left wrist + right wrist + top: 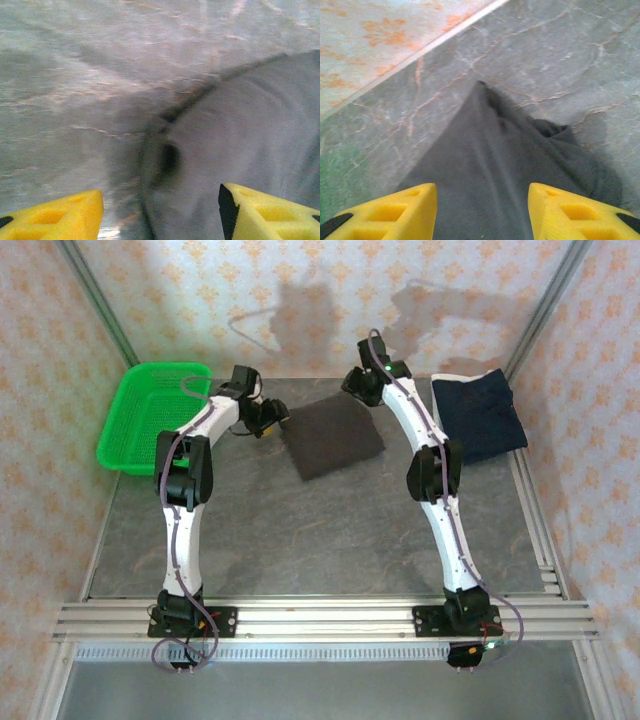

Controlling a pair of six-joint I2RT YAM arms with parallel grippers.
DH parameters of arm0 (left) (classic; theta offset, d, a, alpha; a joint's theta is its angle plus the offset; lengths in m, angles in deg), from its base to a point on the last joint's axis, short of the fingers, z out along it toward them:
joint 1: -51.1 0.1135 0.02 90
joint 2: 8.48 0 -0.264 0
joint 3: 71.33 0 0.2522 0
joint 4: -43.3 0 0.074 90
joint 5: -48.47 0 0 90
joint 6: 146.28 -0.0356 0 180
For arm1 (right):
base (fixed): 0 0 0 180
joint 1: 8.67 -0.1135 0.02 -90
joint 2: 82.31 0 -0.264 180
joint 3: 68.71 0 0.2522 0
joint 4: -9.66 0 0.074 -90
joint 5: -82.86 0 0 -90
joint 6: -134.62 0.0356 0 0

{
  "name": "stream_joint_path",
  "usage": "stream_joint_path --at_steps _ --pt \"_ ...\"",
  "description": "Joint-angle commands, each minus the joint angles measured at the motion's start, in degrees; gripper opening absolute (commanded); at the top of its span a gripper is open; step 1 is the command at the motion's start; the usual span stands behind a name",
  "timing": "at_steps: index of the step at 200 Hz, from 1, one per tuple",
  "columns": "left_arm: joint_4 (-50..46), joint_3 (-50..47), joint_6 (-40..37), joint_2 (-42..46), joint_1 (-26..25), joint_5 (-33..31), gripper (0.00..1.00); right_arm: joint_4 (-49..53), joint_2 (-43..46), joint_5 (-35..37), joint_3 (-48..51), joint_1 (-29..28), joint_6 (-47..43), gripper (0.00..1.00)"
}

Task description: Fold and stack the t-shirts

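Two soft cloth t-shirts lie in plain sight on the grey, veined, stone-look table top [300, 530], and a third shows as a thin white edge [452, 377] along the far side of the folded navy blue t-shirt [482, 416] at the right rear. The dark charcoal-brown t-shirt [332, 437] is folded into a flat, roughly square pad, turned a little askew, near the middle of the far half of the table between my two wrists. Its weave looks matte and slightly fuzzy against the smooth sheen of the table. A bright green plastic mesh basket [155, 416] with sloping walls stands at the left rear. My left gripper [160, 217] stands at the shirt's left edge with its blocky yellow foam-like fingers [55, 214] spread wide, clamping nothing; the blurred cloth with a dark rolled hem lies just beneath and ahead of them. My right gripper [482, 212] is at the shirt's far right corner, jaws likewise well apart and holding nothing; the cloth runs between and beyond the fingertips to a pointed corner, with a small rumpled fold to its right.
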Motion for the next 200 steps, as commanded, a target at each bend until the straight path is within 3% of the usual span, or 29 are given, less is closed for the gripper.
stream_joint_path --at_steps 1,22,60,106,161,181,200 --pt "-5.25 3.85 -2.01 1.91 2.01 -2.70 0.64 -1.74 2.01 -3.64 -0.07 -0.12 -3.15 0.51" --pt "-6.37 4.62 -2.89 3.64 0.98 -6.32 0.63 -3.92 3.00 -4.61 4.82 -1.46 -6.20 0.51" --pt "-8.32 10.94 -7.55 -0.12 -6.08 -9.08 0.63 -2.44 3.31 -0.46 14.69 -2.80 -8.71 0.38" --pt "-11.63 21.24 -8.49 -12.41 -7.36 -5.74 0.54 -9.11 15.38 6.64 38.48 -2.70 -10.32 0.36" --pt "-11.44 22.58 -11.41 -15.47 -8.72 1.66 0.53 -18.13 33.42 1.72 71.12 -7.10 -4.98 0.35" --pt "-12.70 24.71 -12.97 -15.90 -9.37 3.64 0.54 -15.02 41.10 4.02 76.22 -10.99 -3.98 0.36" --pt "-13.39 28.29 -13.91 -16.84 -9.94 6.74 0.57 -12.18 45.47 9.76 74.82 -11.29 -5.94 0.40"
